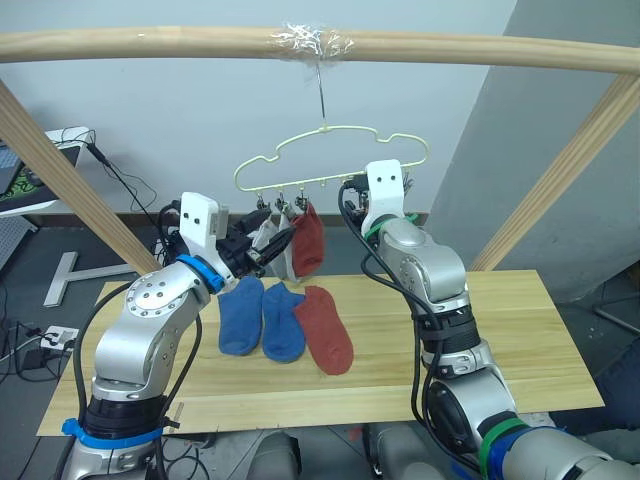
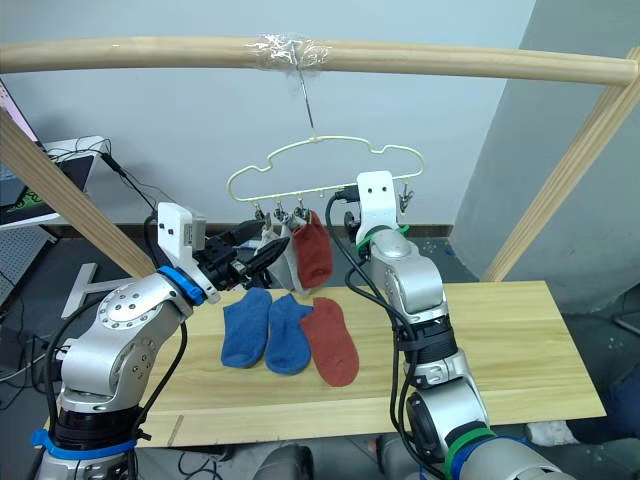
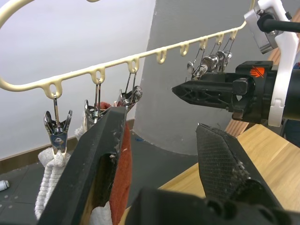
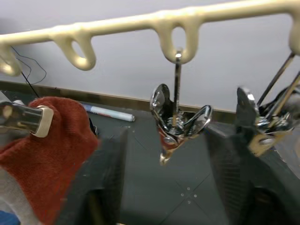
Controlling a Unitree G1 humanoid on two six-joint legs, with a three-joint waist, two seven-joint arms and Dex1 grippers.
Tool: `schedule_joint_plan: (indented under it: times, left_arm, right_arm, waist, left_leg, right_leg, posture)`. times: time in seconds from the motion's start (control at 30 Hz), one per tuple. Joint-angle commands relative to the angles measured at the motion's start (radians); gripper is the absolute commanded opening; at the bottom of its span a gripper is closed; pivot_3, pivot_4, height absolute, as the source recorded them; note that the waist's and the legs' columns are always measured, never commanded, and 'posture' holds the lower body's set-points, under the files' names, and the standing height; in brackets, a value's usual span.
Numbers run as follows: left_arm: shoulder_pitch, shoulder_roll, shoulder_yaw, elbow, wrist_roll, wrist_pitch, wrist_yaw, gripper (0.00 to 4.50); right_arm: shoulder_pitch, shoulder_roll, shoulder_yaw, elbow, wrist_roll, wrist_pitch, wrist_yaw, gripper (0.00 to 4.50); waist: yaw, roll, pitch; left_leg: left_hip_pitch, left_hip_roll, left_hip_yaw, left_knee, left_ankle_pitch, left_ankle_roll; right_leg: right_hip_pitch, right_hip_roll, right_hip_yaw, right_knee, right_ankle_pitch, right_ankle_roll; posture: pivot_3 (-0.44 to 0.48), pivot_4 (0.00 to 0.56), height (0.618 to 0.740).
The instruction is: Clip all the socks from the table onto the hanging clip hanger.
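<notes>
The cream clip hanger (image 1: 330,158) hangs by its hook from the top pole. One rust-red sock (image 1: 308,240) is clipped to it, with light grey sock fabric (image 1: 274,243) beside it. Two blue socks (image 1: 240,315) (image 1: 283,322) and another rust-red sock (image 1: 327,331) lie flat on the table (image 1: 500,340). My left gripper (image 1: 258,252) is open beside the hanging socks, one finger (image 3: 101,159) against the red and grey fabric. My right gripper (image 4: 171,178) is open just under the hanger, with a free metal clip (image 4: 176,123) hanging between its fingers.
A round wooden pole frame (image 1: 150,45) spans the top, and its slanted legs (image 1: 70,175) (image 1: 565,175) stand at both sides behind the table. Cables and a screen (image 1: 20,170) sit on a white desk at the back left. More empty clips (image 3: 213,61) hang toward the hanger's right end.
</notes>
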Motion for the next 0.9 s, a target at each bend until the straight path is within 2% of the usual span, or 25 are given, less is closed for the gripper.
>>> schedule_joint_plan:
  times: [0.03, 0.47, 0.9]
  left_arm:
    - [-0.004, -0.002, 0.011, -0.014, 0.006, -0.023, 0.001, 2.70]
    - [0.004, -0.012, 0.013, -0.022, 0.013, -0.026, 0.014, 2.70]
    - [0.009, -0.022, 0.014, -0.033, 0.006, -0.018, 0.030, 2.70]
  right_arm:
    - [-0.032, 0.003, -0.001, -0.021, -0.007, -0.019, -0.002, 2.02]
    - [-0.116, 0.005, -0.015, 0.077, 0.000, -0.079, 0.008, 2.02]
    - [-0.131, 0.012, -0.010, 0.110, 0.000, -0.103, 0.015, 2.02]
  waist:
    - [0.000, 0.000, 0.000]
    - [-0.004, 0.000, 0.001]
    - [0.000, 0.000, 0.001]
  left_leg:
    - [0.000, 0.000, 0.000, 0.000, 0.000, 0.000]
    - [0.000, 0.000, 0.000, 0.000, 0.000, 0.000]
    - [0.000, 0.000, 0.000, 0.000, 0.000, 0.000]
  right_leg:
    - [0.000, 0.000, 0.000, 0.000, 0.000, 0.000]
    - [0.000, 0.000, 0.000, 0.000, 0.000, 0.000]
    - [0.000, 0.000, 0.000, 0.000, 0.000, 0.000]
  posture:
    - [-0.105, 0.184, 0.740]
    - [-0.096, 0.178, 0.740]
    - [-0.086, 0.181, 0.740]
